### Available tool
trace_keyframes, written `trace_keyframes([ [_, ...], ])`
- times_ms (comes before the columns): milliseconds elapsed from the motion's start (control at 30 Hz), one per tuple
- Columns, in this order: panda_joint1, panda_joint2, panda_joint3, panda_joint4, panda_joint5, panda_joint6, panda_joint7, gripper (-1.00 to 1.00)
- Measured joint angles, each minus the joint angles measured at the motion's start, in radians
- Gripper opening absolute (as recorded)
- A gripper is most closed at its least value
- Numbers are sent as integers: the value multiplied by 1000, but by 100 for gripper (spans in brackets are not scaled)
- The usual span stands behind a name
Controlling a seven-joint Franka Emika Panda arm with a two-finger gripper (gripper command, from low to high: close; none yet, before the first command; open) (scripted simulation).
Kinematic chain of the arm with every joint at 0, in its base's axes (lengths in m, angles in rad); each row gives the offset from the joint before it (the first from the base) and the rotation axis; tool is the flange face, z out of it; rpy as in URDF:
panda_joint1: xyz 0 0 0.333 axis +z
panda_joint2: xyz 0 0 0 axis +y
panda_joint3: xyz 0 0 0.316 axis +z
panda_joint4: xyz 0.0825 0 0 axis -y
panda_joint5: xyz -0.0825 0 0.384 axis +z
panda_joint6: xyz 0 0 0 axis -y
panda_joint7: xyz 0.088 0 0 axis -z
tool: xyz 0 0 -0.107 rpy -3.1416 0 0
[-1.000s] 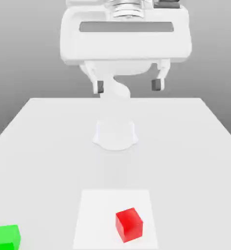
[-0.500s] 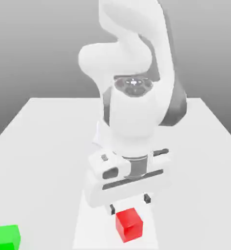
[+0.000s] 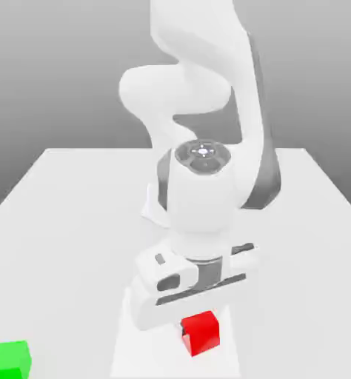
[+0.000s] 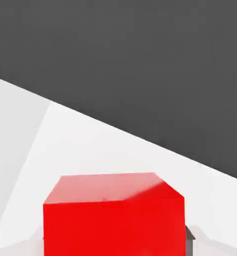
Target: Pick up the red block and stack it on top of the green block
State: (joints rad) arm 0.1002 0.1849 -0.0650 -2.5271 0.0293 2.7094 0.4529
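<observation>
The red block (image 3: 201, 334) sits low in the exterior view, just under my white hand, above a paler square patch of the table. My gripper (image 3: 198, 324) has come down over it and grips its sides. In the hand view the red block (image 4: 114, 220) looms close, with a dark finger pad (image 4: 190, 235) tight against one side. Its lower edge stands a little higher in the exterior view than before. The green block (image 3: 8, 360) rests on the table at the exterior view's lower left corner, well apart from the hand.
The white table (image 3: 60, 222) stretches wide around the arm. The arm's base (image 3: 150, 207) stands at the middle, behind the hand. A lighter square patch (image 3: 229, 359) marks the table under the red block.
The arm swung down from high above the table to the red block. Since half a second ago the hand dropped lower over it, and the block shifted slightly up and turned squarer.
</observation>
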Motion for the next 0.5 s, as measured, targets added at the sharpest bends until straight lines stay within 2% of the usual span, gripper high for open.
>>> trace_keyframes([
  [267,-198,75,-181,219,89,-157,66,-100],
  [400,-293,216,-202,311,174,-115,54,-100],
  [433,-304,244,-195,317,188,-94,47,100],
  [500,-304,244,-195,317,188,-94,47,100],
])
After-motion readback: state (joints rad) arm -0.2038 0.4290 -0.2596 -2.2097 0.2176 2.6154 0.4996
